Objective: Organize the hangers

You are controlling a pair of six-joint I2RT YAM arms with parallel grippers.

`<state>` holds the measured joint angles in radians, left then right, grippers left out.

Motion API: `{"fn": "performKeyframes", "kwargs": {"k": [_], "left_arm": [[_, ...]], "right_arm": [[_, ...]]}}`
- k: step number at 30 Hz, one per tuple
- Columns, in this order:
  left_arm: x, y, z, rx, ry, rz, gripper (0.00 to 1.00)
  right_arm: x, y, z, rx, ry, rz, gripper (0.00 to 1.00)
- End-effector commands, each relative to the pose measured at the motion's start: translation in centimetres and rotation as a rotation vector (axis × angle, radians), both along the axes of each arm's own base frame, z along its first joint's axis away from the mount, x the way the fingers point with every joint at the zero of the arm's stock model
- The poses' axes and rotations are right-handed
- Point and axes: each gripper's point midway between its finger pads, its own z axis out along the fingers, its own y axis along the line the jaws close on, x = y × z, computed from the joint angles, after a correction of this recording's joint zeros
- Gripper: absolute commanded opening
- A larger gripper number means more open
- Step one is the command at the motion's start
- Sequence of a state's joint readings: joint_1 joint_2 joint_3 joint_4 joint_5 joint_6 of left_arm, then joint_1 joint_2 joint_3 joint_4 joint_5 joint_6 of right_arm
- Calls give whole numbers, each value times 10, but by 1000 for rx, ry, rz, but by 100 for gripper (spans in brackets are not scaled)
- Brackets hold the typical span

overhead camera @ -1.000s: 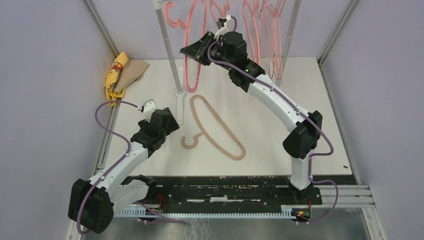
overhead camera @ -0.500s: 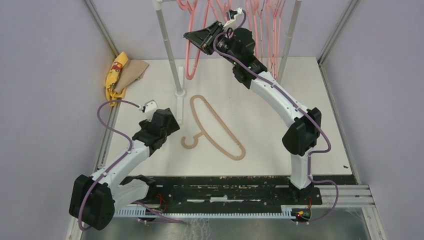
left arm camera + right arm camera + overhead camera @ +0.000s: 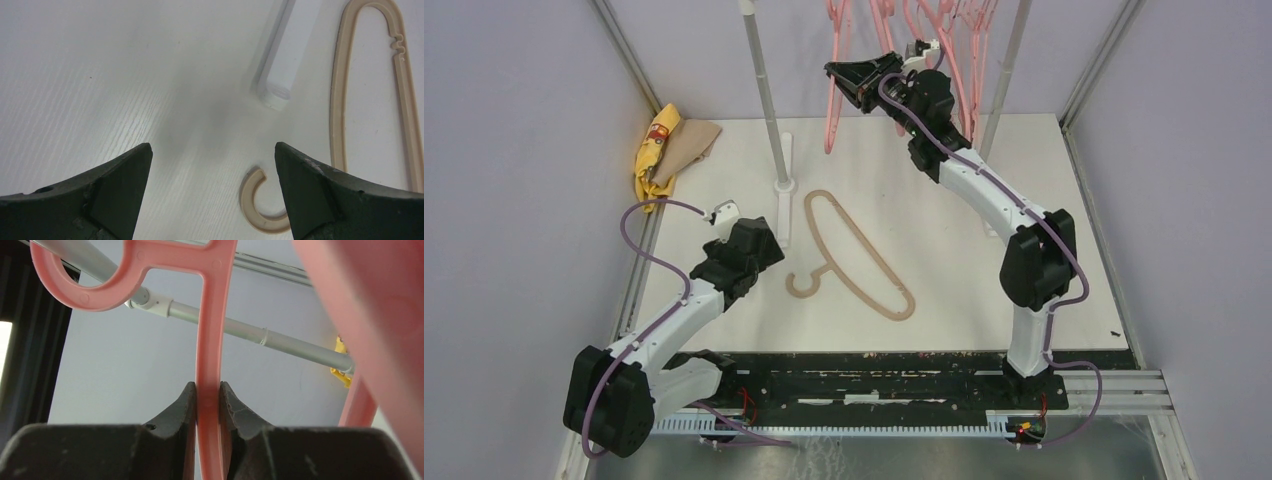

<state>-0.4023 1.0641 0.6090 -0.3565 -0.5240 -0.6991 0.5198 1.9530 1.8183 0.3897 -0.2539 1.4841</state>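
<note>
My right gripper [image 3: 844, 76] is raised at the back and shut on a pink hanger [image 3: 832, 100]. In the right wrist view its jaws clamp the hanger's shoulder arm, and the hook [image 3: 95, 287] sits over the grey rack bar [image 3: 240, 332]. More pink hangers [image 3: 944, 40] hang on the bar to the right. A tan-beige hanger [image 3: 854, 250] lies flat on the table. My left gripper [image 3: 769, 243] is open and empty just left of its hook [image 3: 804, 285]. The left wrist view shows that hook [image 3: 260, 205] between my spread fingers.
A white rack pole [image 3: 764, 90] stands on a foot [image 3: 784, 200] left of the beige hanger; the foot's end shows in the left wrist view [image 3: 280, 75]. A second pole [image 3: 1004, 70] stands at the back right. A yellow-and-tan cloth [image 3: 669, 145] lies at the table's left edge.
My right gripper has moved the pink hanger back and to the right, toward the rack bar. The left arm and the beige hanger have not moved.
</note>
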Motion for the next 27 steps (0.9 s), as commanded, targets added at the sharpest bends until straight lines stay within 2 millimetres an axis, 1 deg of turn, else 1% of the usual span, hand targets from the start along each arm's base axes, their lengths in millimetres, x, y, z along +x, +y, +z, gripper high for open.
{"fn": "performKeyframes", "kwargs": {"k": [1, 3, 5, 6, 8, 11, 12, 15, 17, 21, 22, 24, 25, 27], "left_arm": [[11, 2, 15, -5, -62, 29, 99], [12, 2, 14, -4, -60, 30, 99], [13, 1, 14, -4, -60, 31, 99], [13, 1, 14, -5, -59, 29, 99], [13, 0, 13, -6, -59, 28, 99], [13, 1, 11, -3, -54, 30, 99], [13, 1, 10, -1, -51, 29, 99], [14, 0, 8, -2, -45, 29, 99], [14, 1, 7, 4, -37, 32, 99], [16, 2, 8, 17, -33, 38, 99], [17, 2, 8, 21, -32, 37, 99], [17, 2, 7, 26, -26, 34, 99], [18, 5, 8, 42, -28, 47, 99], [19, 5, 8, 49, -25, 51, 99]], "right_arm": [[-20, -22, 46, 99, -59, -5, 12], [-25, -25, 51, 85, -85, -4, 19], [-31, -27, 54, 56, -110, -8, 31], [-33, -28, 53, 32, -111, -15, 36], [-44, -37, 59, -11, -135, -40, 45], [-57, -49, 54, -115, -159, -92, 56], [-61, -54, 49, -164, -164, -112, 58], [-77, -68, 26, -312, -181, -161, 63], [-89, -76, 6, -413, -185, -169, 67], [-110, -97, -45, -619, -172, -172, 72], [-115, -104, -60, -689, -172, -176, 74], [-124, -122, -85, -801, -163, -200, 76], [-129, -132, -96, -857, -159, -216, 76], [-139, -151, -115, -963, -161, -241, 76]]}}
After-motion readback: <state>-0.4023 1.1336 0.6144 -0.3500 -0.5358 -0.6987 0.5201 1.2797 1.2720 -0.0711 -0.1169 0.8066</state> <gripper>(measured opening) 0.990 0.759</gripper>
